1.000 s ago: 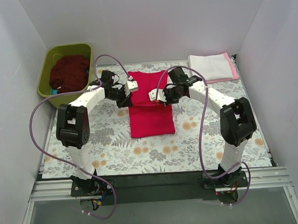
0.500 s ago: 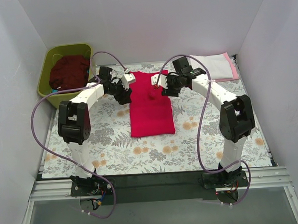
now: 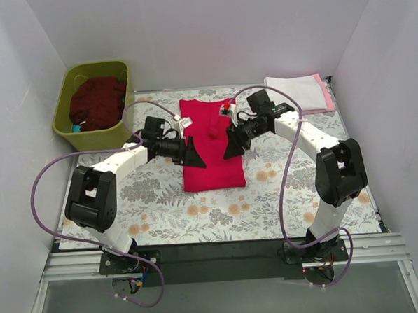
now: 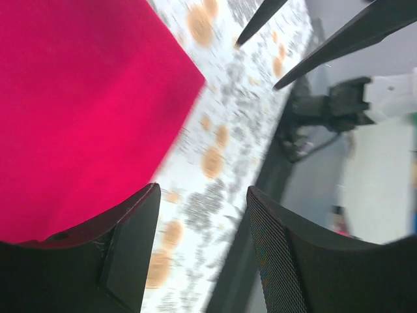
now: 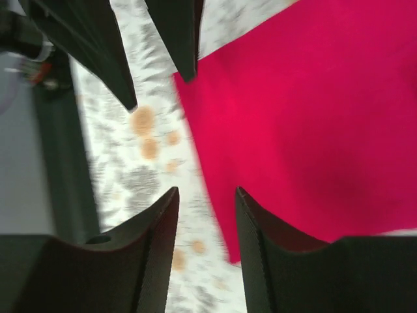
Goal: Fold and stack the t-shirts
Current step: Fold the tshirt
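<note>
The crimson-red t-shirt lies folded into a long rectangle in the middle of the floral cloth, with a small raised bump near its centre. My left gripper hovers at its left edge and my right gripper at its right edge. Both are open and hold nothing. In the left wrist view the red t-shirt fills the upper left, and bare cloth shows between the left gripper's fingers. In the right wrist view the red t-shirt lies to the right of the right gripper.
A white t-shirt lies folded on a pale pink one at the back right. A dark maroon t-shirt sits in the olive-green tub at the back left. The floral table cloth covers the table.
Both grippers went from shut on the red t-shirt to open, let it go, then moved toward its near end.
</note>
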`<control>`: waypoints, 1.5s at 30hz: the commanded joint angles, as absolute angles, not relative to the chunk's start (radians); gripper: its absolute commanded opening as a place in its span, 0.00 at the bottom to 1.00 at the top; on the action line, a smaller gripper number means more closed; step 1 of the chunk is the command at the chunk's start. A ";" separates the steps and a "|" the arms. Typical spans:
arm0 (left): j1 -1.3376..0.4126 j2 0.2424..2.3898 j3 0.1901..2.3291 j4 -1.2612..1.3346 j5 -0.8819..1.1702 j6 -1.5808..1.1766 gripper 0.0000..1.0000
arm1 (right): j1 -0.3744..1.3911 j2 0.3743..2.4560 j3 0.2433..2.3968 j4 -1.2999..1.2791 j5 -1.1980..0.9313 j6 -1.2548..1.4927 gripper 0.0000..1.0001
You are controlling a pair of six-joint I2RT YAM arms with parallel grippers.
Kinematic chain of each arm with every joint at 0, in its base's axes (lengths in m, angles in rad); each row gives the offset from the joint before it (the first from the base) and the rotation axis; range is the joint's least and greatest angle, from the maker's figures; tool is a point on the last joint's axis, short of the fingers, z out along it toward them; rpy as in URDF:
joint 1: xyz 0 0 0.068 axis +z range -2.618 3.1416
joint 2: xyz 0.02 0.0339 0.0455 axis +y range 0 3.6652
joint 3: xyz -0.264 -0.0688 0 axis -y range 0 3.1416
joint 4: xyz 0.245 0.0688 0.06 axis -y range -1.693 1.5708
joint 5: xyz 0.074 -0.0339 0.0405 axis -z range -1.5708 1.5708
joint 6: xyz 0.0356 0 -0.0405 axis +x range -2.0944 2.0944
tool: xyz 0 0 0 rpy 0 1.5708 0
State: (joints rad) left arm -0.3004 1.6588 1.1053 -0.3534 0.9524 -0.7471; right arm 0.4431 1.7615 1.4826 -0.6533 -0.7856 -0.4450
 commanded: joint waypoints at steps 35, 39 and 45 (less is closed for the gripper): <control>-0.258 1.471 0.820 -0.274 0.915 -0.973 0.52 | 0.391 1.654 1.163 -0.584 -0.797 -0.226 0.42; -0.265 1.488 0.888 -0.437 0.833 -0.620 0.51 | 0.420 1.606 1.152 -0.588 -0.602 -0.531 0.44; -0.348 1.385 0.779 -0.370 0.749 -0.178 0.49 | 0.544 1.508 0.990 -0.398 -0.396 -0.730 0.50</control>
State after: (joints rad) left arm -0.3012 1.4673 0.8265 -0.3508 0.8185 -0.5148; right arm 0.4911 1.5536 1.0618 -0.4755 -0.5446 -0.5434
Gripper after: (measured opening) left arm 0.496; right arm 0.492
